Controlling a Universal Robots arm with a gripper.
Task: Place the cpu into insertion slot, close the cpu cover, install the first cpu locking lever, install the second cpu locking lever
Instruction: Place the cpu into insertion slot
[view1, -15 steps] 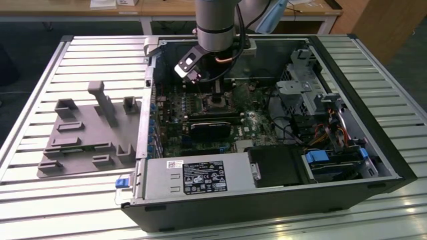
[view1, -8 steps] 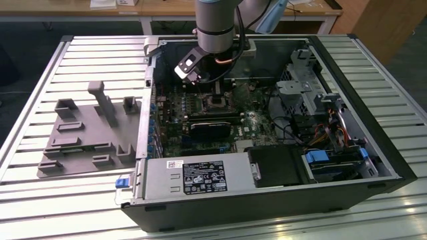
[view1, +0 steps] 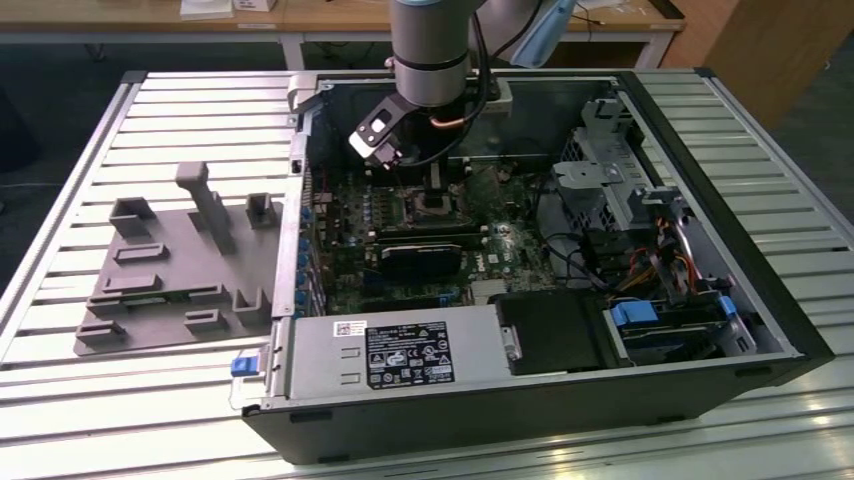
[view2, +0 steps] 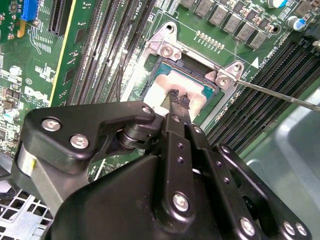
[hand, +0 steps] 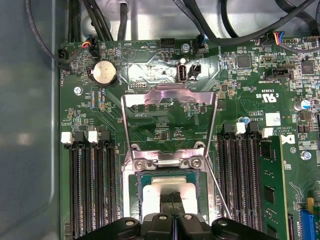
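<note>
Step one looks done: cpu (hand: 155, 192) lies flat in insertion slot (hand: 135, 192), end effector (hand: 173, 197) clenched on nothing, tips at the chip's top. cpu cover (hand: 150, 98) stands flipped open and locking lever (view2: 280, 95) is unlatched. Closing needs the tips clear.

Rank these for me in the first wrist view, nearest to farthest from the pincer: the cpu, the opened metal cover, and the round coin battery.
1. The cpu, lying in the insertion slot, right at the tips of the pincer.
2. The cpu cover, standing open above the board beyond the slot.
3. The coin battery, just past one far corner of the cover.
</note>
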